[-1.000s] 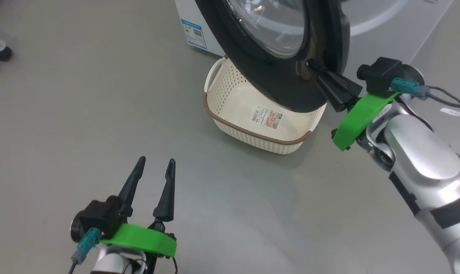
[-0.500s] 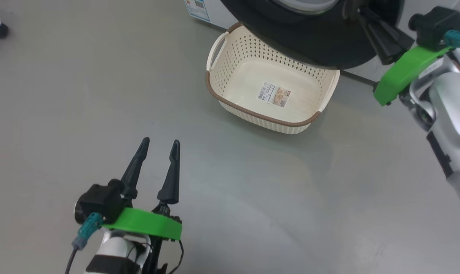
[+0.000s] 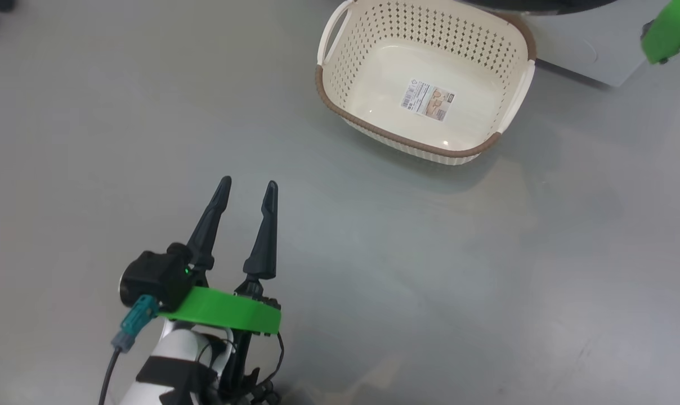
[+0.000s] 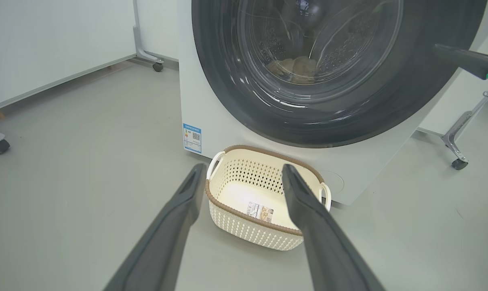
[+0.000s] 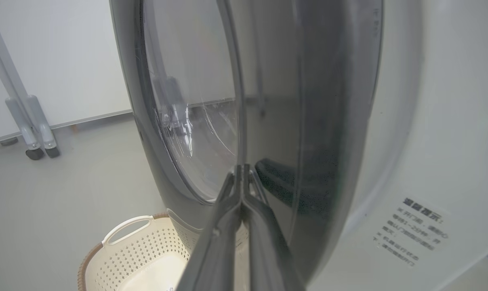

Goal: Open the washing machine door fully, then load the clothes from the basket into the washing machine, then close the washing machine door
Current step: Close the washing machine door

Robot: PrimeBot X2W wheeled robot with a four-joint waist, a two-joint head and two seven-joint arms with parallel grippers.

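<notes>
Both grippers are holding nothing. The left gripper (image 3: 248,183) is hovering spread wide; the right gripper (image 5: 242,169), pinched together, is sitting at the washing machine door (image 4: 337,72).

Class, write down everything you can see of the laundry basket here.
The basket is small, rectangular, cream plastic, with perforated walls, a brown rim and two white side handles. It stands upright on the grey floor, close before the washing machine, holding only a label sticker on its bottom.
</notes>
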